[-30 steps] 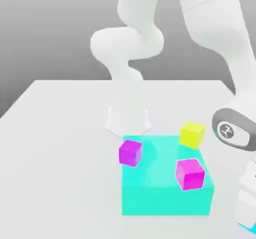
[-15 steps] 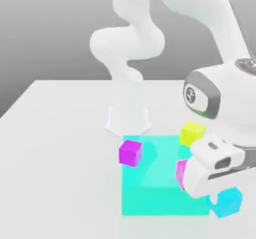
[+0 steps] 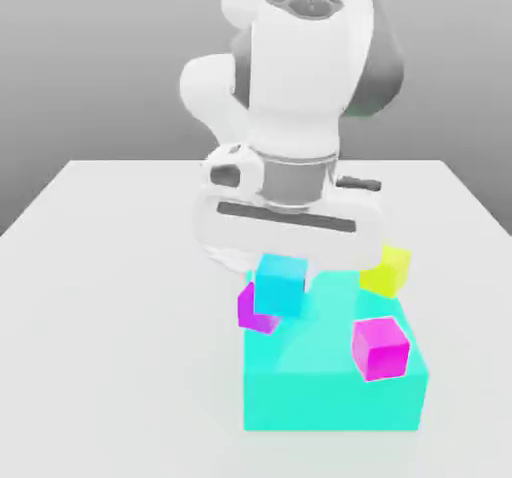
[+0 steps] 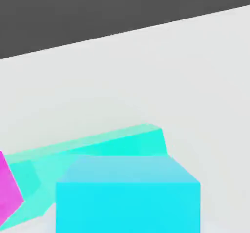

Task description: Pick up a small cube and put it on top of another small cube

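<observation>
The worktop (image 3: 120,326) is plain, pale and flat. Directly on it sits the large cyan block (image 3: 310,401), nearer the exterior view's right than its left. The arm's white base stands on the worktop too, behind the block, mostly hidden.

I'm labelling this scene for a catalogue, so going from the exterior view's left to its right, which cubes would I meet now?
Purple cube → small cyan cube → magenta cube; the yellow cube overlaps the magenta one's span, so I leave its place out.
</observation>
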### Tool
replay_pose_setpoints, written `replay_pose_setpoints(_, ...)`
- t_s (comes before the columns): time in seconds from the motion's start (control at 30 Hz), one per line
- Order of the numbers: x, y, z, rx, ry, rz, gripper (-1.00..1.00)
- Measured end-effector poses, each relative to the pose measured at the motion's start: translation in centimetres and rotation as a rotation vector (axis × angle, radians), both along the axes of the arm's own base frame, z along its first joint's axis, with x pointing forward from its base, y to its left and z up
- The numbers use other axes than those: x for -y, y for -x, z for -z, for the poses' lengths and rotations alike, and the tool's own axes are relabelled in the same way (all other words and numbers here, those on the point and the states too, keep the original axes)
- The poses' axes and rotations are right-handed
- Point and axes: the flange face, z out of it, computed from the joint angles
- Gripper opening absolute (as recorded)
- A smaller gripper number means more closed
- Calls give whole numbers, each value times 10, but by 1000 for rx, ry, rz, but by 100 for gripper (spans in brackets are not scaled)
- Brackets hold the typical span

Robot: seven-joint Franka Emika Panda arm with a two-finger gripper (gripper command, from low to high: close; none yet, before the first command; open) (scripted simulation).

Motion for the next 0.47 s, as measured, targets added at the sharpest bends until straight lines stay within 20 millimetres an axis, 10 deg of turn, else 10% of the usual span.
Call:
replay_pose_setpoints(0.17,12,42,-14,4,-30,-4,-100)
replay_pose_setpoints(0.37,13,49,41,5,-36,-15,-100)
replay_pose_setpoints(0.4,13,50,47,5,-36,-15,100)
replay_pose_setpoints(0.47,13,50,47,5,-36,-15,100)
